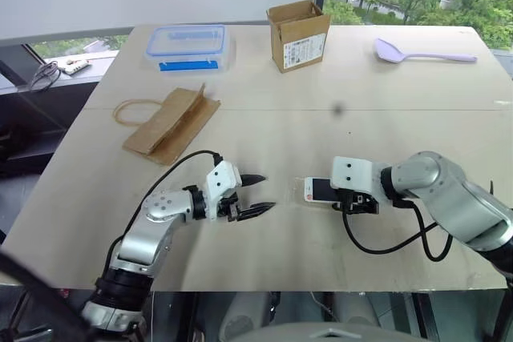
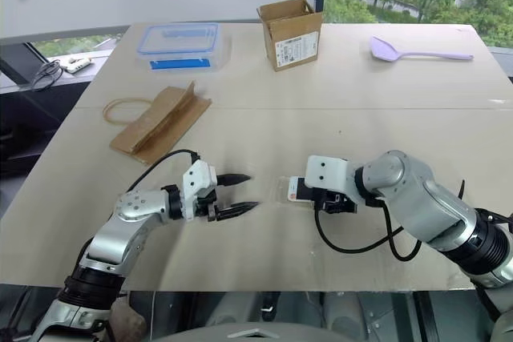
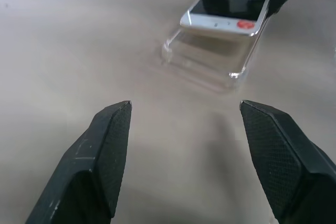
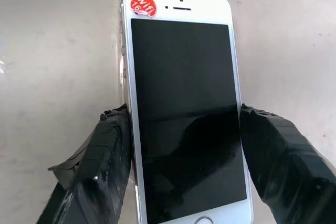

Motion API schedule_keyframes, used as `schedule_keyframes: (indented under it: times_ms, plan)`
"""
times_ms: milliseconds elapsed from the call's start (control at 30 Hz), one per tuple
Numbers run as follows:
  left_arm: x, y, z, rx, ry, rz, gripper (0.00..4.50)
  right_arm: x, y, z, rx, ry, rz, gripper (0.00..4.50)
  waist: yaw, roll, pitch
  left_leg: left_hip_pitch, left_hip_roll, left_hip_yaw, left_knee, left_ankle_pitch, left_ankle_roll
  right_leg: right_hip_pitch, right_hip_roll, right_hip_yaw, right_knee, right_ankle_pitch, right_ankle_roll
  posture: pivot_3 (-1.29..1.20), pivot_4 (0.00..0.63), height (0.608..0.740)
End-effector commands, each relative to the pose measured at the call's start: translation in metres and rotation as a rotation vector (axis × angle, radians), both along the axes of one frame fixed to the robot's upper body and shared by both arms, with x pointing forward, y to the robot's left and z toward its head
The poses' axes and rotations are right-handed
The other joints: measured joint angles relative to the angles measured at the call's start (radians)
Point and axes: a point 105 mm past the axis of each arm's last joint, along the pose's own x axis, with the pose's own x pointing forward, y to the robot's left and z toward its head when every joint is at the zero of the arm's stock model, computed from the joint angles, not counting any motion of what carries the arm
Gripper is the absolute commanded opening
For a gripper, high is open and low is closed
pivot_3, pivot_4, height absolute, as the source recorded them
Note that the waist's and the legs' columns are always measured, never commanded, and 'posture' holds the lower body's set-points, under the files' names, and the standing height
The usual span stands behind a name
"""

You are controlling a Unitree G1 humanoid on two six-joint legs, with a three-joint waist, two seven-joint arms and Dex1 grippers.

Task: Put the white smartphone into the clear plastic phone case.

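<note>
Your right tool [image 4: 181,169] has the phone [image 4: 181,108] clamped by its long edges, screen up, with a finger [image 4: 97,166] pressed to each side. The phone is carried low over the desk [image 1: 321,102], and its far end, the one with the red sticker, reaches over the case [image 3: 210,64], which lies flat and open side up on the desk just beyond the right tool. From the left wrist view the phone looks raised above the case, tilted, not seated in it; no corner appears pushed in yet. Your left tool [image 1: 258,195] hovers open and empty near the case's free end, touching nothing. So the pick-up is done and the phone is lined up; what is left, by my reading, is lowering it, pressing it in, and probably steadying the case with the left tool.
</note>
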Motion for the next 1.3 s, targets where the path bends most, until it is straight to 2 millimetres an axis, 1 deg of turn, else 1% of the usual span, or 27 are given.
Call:
schedule_keyframes:
  times_ms: [33,133,233,300,433,633,767,900,1067,1167,1300]
  plan:
    - [0.000,0.000,0.006,-0.002,-0.040,-0.014,3.36,-0.008,0.008,0.010,0.026,-0.003,0.052,2.68,0.000,0.000,0.000,0.000,0.000,0.000,0.000,0.000,0.000,0.000,0.000,0.000,0.000,0.000,0.000,0.00,0.150,0.740]
    - [-0.002,0.001,0.009,-0.003,-0.044,-0.018,3.36,-0.011,0.009,0.010,0.041,0.012,0.062,2.68,0.000,0.000,0.000,0.000,0.000,0.000,0.000,0.000,0.000,0.000,0.000,0.000,0.000,0.000,0.000,0.00,0.150,0.740]
    - [-0.003,0.000,0.012,-0.004,-0.047,-0.023,3.36,-0.010,0.004,0.006,0.013,0.009,0.045,2.68,0.000,0.000,0.000,0.000,0.000,0.000,0.000,0.000,0.000,0.000,0.000,0.000,0.000,0.000,0.000,0.00,0.150,0.740]
    - [-0.003,-0.001,0.014,-0.006,-0.048,-0.026,3.36,-0.007,0.000,0.003,-0.002,0.009,0.019,2.68,0.000,0.000,0.000,0.000,0.000,0.000,0.000,0.000,0.000,0.000,0.000,0.000,0.000,0.000,0.000,0.00,0.150,0.740]
    - [-0.003,-0.004,0.017,-0.008,-0.049,-0.028,3.36,-0.001,0.000,0.003,0.005,0.013,-0.041,2.68,0.000,0.000,0.000,0.000,0.000,0.000,0.000,0.000,0.000,0.000,0.000,0.000,0.000,0.000,0.000,0.00,0.150,0.740]
    - [-0.002,-0.008,0.019,-0.008,-0.050,-0.028,3.36,0.007,-0.002,0.001,-0.007,-0.016,-0.091,2.68,0.000,0.000,0.000,0.000,0.000,0.000,0.000,0.000,0.000,0.000,0.000,0.000,0.000,0.000,0.000,0.00,0.150,0.740]
    - [0.000,-0.012,0.021,-0.010,-0.050,-0.023,3.36,0.015,-0.007,0.000,-0.037,-0.046,-0.101,2.68,0.000,0.000,0.000,0.000,0.000,0.000,0.000,0.000,0.000,0.000,0.000,0.000,0.000,0.000,0.000,0.00,0.150,0.740]
    - [0.002,-0.014,0.022,-0.012,-0.054,-0.016,3.36,0.026,-0.012,0.003,-0.103,-0.117,-0.038,2.68,0.000,0.000,0.000,0.001,0.000,0.000,0.001,0.000,0.000,0.000,0.000,0.000,0.000,0.000,0.000,0.00,0.150,0.740]
    - [0.004,-0.015,0.022,-0.013,-0.057,-0.008,3.36,0.034,-0.014,0.005,-0.134,-0.142,0.021,2.68,0.000,0.000,0.000,0.001,0.000,0.000,0.001,0.000,0.000,0.001,0.000,0.000,0.000,0.000,0.000,0.00,0.150,0.740]
    - [0.003,-0.015,0.022,-0.013,-0.059,0.000,3.36,0.039,-0.009,0.005,-0.135,-0.154,0.065,2.68,-0.001,0.000,0.000,0.001,0.000,0.001,0.001,0.000,0.000,0.001,0.000,0.000,0.000,0.000,0.000,0.00,0.150,0.740]
    - [0.002,-0.016,0.021,-0.014,-0.058,0.010,3.36,0.038,0.005,0.005,-0.083,-0.158,0.110,2.68,-0.005,0.000,0.000,0.002,0.000,0.001,0.001,0.000,0.000,0.001,0.001,0.000,0.001,0.000,0.000,0.00,0.150,0.740]
